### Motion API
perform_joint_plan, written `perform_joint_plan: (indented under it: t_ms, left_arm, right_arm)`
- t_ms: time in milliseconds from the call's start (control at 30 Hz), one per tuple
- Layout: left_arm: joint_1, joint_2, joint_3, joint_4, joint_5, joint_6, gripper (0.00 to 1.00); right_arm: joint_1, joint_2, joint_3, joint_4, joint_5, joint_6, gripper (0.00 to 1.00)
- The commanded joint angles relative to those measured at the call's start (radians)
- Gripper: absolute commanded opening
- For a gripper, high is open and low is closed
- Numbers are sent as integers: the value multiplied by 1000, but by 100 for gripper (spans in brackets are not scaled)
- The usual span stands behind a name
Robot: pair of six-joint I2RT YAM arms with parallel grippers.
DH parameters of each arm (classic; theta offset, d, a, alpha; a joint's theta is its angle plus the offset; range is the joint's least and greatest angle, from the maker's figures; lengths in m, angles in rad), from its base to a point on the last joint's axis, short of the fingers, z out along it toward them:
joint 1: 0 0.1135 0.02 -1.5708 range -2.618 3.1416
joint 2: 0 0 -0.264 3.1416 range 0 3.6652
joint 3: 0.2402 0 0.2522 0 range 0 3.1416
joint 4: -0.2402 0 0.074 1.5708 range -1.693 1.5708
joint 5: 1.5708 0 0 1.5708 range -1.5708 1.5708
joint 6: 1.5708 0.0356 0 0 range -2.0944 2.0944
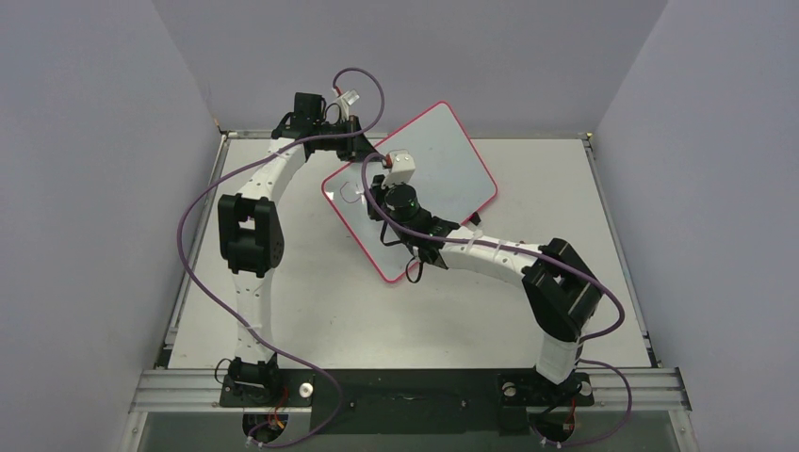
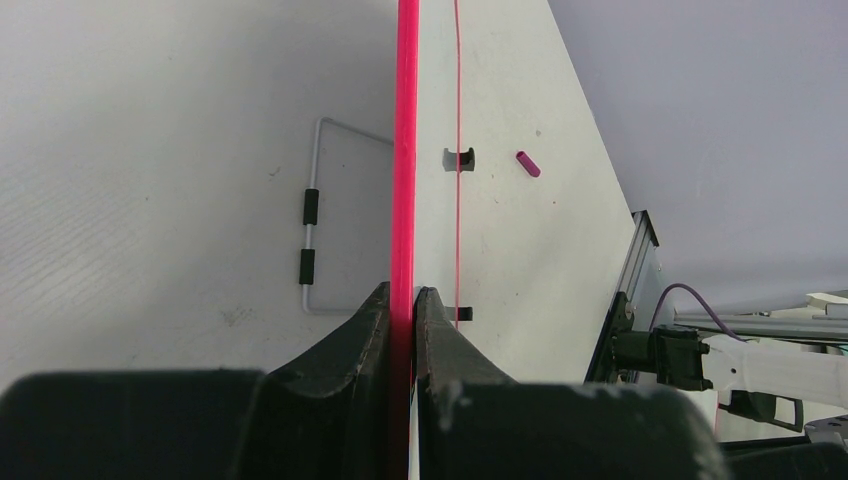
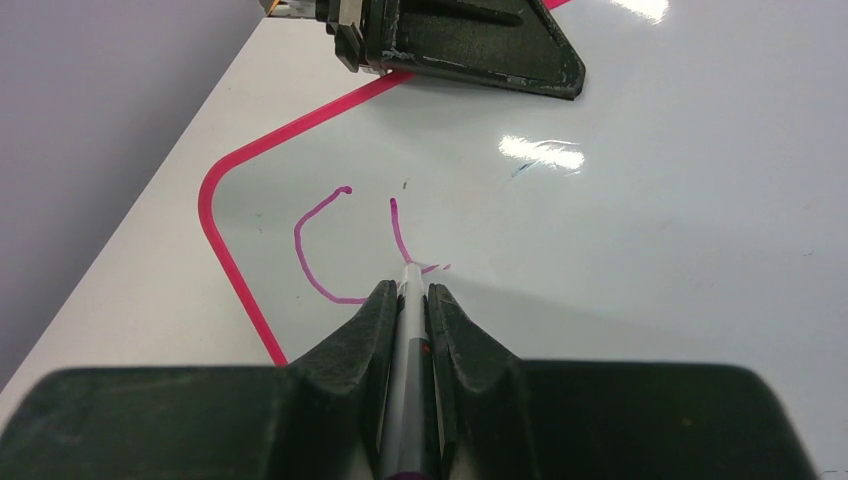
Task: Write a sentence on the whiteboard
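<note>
Left gripper [image 2: 403, 290]: both fingers pressed shut on the pink-red rim of the whiteboard [image 1: 443, 155]. The board stands edge-on in its wrist view, the rim running straight away from the fingertips.

Right gripper [image 3: 408, 288]: clamped on a marker [image 3: 407, 340] that sticks out just ahead of the fingers, its tip touching the white face.

The sentence [image 3: 305, 255] is so far only a purple-pink C-shaped curve left of the tip and a second short stroke ending at the tip. Both sit close to a rounded corner of the rim.

From above, the board is tilted and skewed over the far middle of the table [image 1: 311, 301], between the two grippers.

A small purple cap [image 2: 527, 163] lies on the table, ahead and right of the left fingers. A wire bracket [image 2: 311, 230] with two black sleeves shows to their left; its support is unclear.
</note>
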Motion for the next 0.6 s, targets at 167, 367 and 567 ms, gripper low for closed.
perform_joint_plan:
  t_ms: [167,367,567]
  left_arm:
    - [-33,-50,-23,14,-49,75,0]
    - [-33,-52,-27,18,-46,72,0]
    - [-32,-52,-27,23,-45,69,0]
  right_arm:
    - [-6,3,51,-72,67,9,0]
    - [-21,27,126,-104,69,6,0]
    - [-21,61,188,-122,40,-8,0]
